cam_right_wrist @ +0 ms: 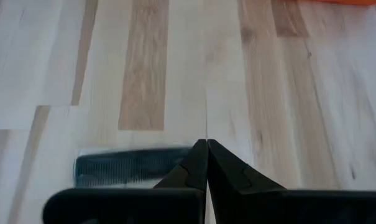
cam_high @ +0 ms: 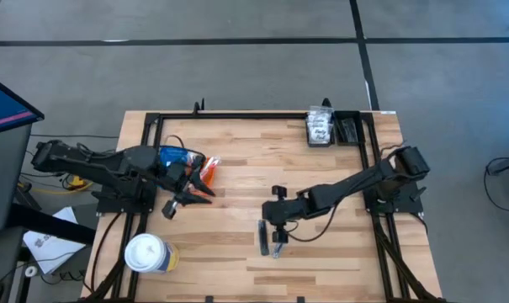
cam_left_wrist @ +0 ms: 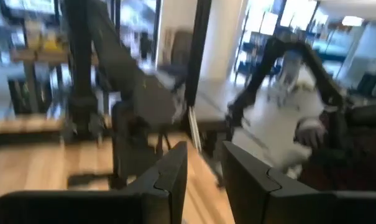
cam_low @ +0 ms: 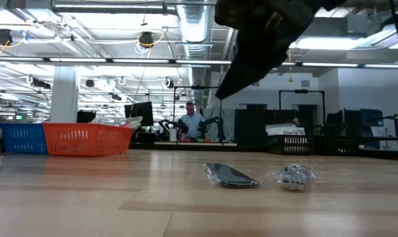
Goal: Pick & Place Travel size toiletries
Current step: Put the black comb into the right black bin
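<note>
Two toiletries lie flat on the wooden table near its middle: a dark grey comb point(cam_high: 264, 238) point(cam_low: 230, 176) point(cam_right_wrist: 128, 167) and a crinkly clear packet point(cam_high: 278, 251) point(cam_low: 292, 176). My right gripper point(cam_high: 276, 232) point(cam_low: 222, 93) point(cam_right_wrist: 206, 143) hangs shut above them, slanting down, clear of the table, with the comb just beside its tips in the right wrist view. My left gripper point(cam_high: 175, 204) point(cam_left_wrist: 204, 158) is held level at the table's left side, open, with nothing between its fingers.
A blue tray point(cam_high: 180, 156) point(cam_low: 20, 138) and an orange tray point(cam_high: 210, 168) point(cam_low: 87, 139) stand side by side at the left, beside my left gripper. A big white lidded cup point(cam_high: 146, 252) stands near the front left. More packets point(cam_high: 320, 126) lie at the far right corner.
</note>
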Controlling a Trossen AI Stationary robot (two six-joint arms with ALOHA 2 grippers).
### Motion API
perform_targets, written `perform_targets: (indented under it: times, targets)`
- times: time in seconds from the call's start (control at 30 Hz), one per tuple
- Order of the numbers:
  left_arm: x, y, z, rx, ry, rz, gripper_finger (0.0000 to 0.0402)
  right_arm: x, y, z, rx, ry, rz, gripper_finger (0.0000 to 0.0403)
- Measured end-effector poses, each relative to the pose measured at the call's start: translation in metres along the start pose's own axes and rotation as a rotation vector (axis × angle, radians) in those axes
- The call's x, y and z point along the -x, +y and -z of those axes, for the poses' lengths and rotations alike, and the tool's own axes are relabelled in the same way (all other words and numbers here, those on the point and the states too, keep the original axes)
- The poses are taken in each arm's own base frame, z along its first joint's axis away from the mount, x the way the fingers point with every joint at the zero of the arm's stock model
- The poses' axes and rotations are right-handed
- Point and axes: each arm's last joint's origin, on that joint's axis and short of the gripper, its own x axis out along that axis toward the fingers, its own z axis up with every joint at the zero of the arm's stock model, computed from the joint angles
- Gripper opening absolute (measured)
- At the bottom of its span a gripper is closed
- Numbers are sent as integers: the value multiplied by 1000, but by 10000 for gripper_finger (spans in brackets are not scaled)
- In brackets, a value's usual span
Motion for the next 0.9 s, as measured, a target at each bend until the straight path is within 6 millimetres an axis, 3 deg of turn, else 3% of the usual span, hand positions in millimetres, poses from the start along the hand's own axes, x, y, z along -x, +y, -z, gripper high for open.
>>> perform_targets:
  times: [0.2,0.4,0.5,0.7,0.9]
  targets:
    - [-28,-10,21,71,312,-62,81,-8,-3,-7,51,14,21,0]
    - [-72,-16,44,109,584,-107,31,-10,-11,-2,66,59,43,0]
    - [-92,-19,53,111,641,-94,6,-10,-12,0,72,88,48,0]
    - [-120,-18,77,132,683,-166,1,-10,-11,0,85,84,50,0]
    - [-148,-13,134,163,747,-305,1,-12,-12,6,87,96,57,1]
